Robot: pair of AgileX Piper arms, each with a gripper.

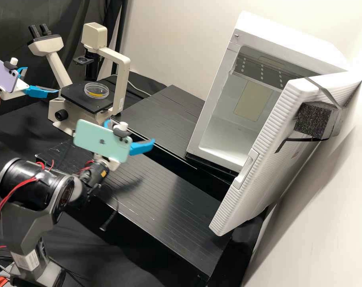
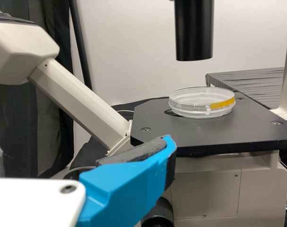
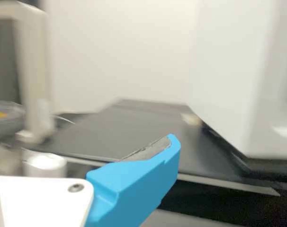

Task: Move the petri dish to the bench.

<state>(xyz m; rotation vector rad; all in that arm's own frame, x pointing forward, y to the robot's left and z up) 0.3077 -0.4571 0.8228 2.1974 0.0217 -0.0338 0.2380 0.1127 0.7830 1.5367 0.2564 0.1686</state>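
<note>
Mia: Where is the dish [image 1: 96, 91]?

Ben: It sits flat on the black stage [image 1: 74, 93], near the back edge in the high view. It has to go to the bench [image 1: 169, 191].

Mia: Is it heavy?

Ben: I think it is light. It looks like hard, clear plastic, so it should not bend. It may be slippery, and a big squeeze could crack it.

Mia: Where should a claw grab it?

Ben: On two sides, right across from each other. Go low, to get the bottom part too. The top looks like a lid, and it could pop off alone.

Mia: Is a claw holding it now?

Ben: No. The left claw [image 1: 42, 80] is wide, beside the stage, with nothing in it. The right claw [image 1: 131, 131] is wide and holds nothing too, near the bench's left end.

Mia: What is in the dish?

Ben: I can't tell. A yellow strip [image 2: 222, 103] is on its side. If it has something wet in it, it should stay flat.

Mia: And the white box [image 1: 296, 44]?

Ben: Its door [image 1: 244, 199] is open. Up high inside is a grey plate [image 1: 262, 75] with dots.
</note>
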